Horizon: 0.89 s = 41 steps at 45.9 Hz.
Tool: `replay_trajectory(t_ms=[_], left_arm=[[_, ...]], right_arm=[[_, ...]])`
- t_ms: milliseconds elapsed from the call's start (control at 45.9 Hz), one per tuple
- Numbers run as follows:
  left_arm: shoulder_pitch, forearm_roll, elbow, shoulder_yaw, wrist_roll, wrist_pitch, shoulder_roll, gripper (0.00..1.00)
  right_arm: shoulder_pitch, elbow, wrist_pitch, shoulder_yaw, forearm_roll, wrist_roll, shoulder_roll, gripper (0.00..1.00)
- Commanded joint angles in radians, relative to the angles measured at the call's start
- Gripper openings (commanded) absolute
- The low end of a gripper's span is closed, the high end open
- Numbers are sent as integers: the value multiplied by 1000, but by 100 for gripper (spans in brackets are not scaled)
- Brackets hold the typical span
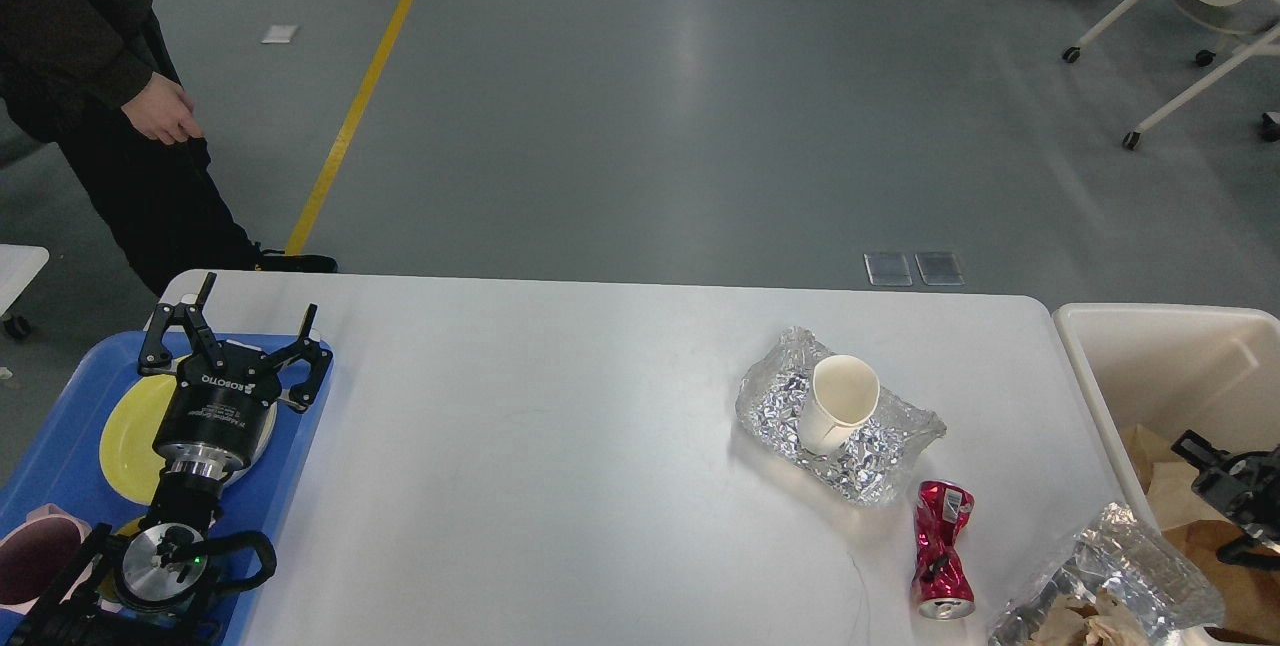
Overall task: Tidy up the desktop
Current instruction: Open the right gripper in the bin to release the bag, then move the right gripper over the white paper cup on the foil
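The white desktop [560, 446] carries a white paper cup [838, 416] leaning on a crumpled foil sheet [880, 461]. A crushed red can [942, 551] lies in front of them. A second foil wad with brown paper [1110, 591] sits at the front right edge. My left gripper [258, 311] is open and empty above the far edge of the blue tray [290, 446]. My right gripper [1210, 498] is at the right edge of the view, over the cream bin [1160, 356]. Its fingers stand apart and it is partly cut off.
The tray holds a yellow plate [125, 436] and a pink mug [30, 561]. The bin holds brown paper [1195, 536]. A person [90, 76] stands beyond the table's far left corner. Wheeled frames [1170, 36] stand far right on the grey floor.
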Motion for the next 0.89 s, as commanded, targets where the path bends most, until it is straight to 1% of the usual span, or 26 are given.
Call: replay_trajectory(t_ms=[0,109,196,262,392,523,654,741,785,872], left_arm=[[0,0,0,0,1,0,0,96],[0,0,0,0,0,0,0,96],[0,0,0,0,0,0,0,96],[0,2,0,0,0,0,0,96],[0,0,0,0,1,0,0,96],[0,0,0,2,1,0,0,96],[0,0,0,2,1,0,0,96],[0,0,0,0,0,0,0,96],[0,0,0,0,0,0,0,96],[0,0,0,0,0,0,0,96]], right_arm=[[81,78,31,-17,-6,-1,-20,100],[182,165,146,-46,-15,-3,-69,100],[320,257,231,-111,-21,-6,-109,100],[440,349,283,-197,-21,-11,-125,100],[743,550,404,-430,-19,-14,-96,100],[1010,711,543,-582,-18,-14,9,100],[1259,854,708,-600,-18,-14,41,100],[1389,943,790,-596,-16,-14,59,100],[1463,1013,832,-575,-16,-15,62,100],[1619,1174,850,-515,-19,-17,62,100]])
